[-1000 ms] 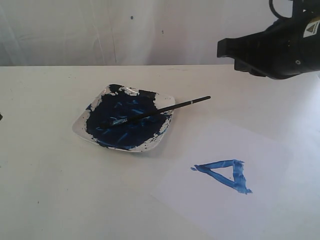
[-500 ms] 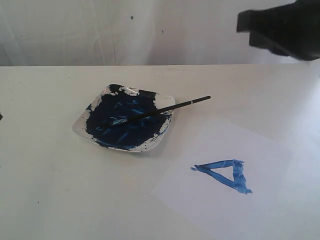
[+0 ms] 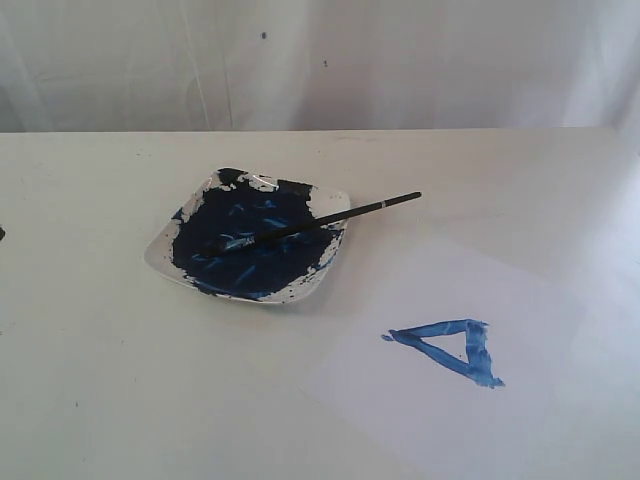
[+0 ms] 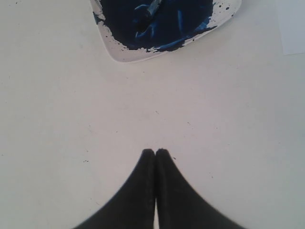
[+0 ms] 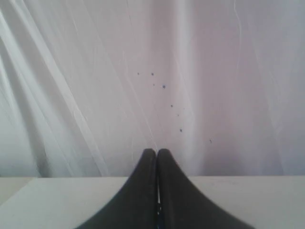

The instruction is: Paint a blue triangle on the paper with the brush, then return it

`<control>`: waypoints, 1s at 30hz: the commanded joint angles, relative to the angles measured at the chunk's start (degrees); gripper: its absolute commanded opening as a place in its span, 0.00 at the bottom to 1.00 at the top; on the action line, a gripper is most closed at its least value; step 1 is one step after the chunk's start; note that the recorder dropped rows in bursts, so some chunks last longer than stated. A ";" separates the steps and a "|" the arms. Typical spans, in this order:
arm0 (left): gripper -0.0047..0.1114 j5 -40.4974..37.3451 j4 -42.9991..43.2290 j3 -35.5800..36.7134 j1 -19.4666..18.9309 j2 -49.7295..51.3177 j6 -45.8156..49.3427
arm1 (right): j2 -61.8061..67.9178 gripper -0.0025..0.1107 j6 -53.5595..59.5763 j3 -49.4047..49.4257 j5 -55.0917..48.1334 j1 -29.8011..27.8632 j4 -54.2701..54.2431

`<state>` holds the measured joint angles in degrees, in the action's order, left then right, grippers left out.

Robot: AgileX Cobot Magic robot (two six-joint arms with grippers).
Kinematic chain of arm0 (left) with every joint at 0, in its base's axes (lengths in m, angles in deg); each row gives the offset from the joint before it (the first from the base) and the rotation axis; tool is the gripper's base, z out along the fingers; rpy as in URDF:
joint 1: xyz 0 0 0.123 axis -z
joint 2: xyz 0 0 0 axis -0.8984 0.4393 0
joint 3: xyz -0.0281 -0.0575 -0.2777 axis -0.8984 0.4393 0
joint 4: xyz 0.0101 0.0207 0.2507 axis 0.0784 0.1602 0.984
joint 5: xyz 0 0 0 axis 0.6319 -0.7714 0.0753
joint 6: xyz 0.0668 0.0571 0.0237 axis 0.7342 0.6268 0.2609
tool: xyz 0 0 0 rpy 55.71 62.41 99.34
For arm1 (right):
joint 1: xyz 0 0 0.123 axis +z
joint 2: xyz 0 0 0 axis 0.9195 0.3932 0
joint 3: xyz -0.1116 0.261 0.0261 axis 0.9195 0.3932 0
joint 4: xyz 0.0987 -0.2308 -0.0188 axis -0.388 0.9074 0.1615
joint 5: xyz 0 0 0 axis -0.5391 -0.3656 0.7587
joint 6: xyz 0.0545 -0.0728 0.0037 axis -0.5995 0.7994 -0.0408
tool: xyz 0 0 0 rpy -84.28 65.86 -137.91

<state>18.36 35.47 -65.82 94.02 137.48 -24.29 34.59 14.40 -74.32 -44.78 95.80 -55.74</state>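
Brush (image 3: 330,217) lay across dish (image 3: 160,255), bristles in paint, handle overhanging rim toward paper (image 3: 480,285). Triangle (image 3: 476,350) looked done. Left gripper (image 4: 155,152) and right gripper (image 5: 156,152) pinched closed, empty. Brush probably light, stiff, thin; take the bare handle end.

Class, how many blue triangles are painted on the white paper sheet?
1. The hand-painted blue triangle outline lies on the large white paper sheet, right of the paint-smeared square dish in the exterior view. None appear hidden.
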 commanded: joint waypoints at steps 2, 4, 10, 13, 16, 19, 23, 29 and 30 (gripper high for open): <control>0.04 -0.30 -0.37 0.03 0.04 -0.67 -0.12 | -6.14 0.02 0.53 0.27 0.19 -0.83 -0.02; 0.04 -0.30 -0.37 0.03 0.04 -0.67 -0.12 | -7.38 0.02 0.53 0.27 0.19 -2.79 -0.02; 0.04 -0.30 -0.37 0.03 0.04 -0.67 -0.12 | -8.46 0.02 0.53 0.27 0.19 -10.46 -0.02; 0.04 -0.30 -0.37 0.03 0.04 -0.67 -0.12 | -8.46 0.02 0.53 0.27 0.19 -11.35 -0.14; 0.04 -0.30 -0.37 0.03 0.04 -0.67 -0.12 | -8.56 0.02 0.53 0.27 0.19 -11.35 -0.15; 0.04 -0.30 -0.37 0.03 0.04 -0.67 -0.12 | -8.56 0.02 0.53 0.27 0.19 -11.35 -0.15; 0.04 -0.30 -0.37 0.03 0.04 -0.67 -0.12 | -8.98 0.02 0.03 2.95 0.58 -11.35 6.27; 0.04 -0.30 -0.37 0.03 0.04 -0.67 -0.12 | -15.24 0.02 6.86 21.87 6.66 -11.35 16.80; 0.04 -0.30 -0.37 0.03 0.04 -0.67 -0.12 | -16.53 0.02 9.63 25.08 7.20 -11.35 16.80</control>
<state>18.36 35.47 -65.82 94.02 137.48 -24.29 20.48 17.36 -55.91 -39.82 84.68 -40.46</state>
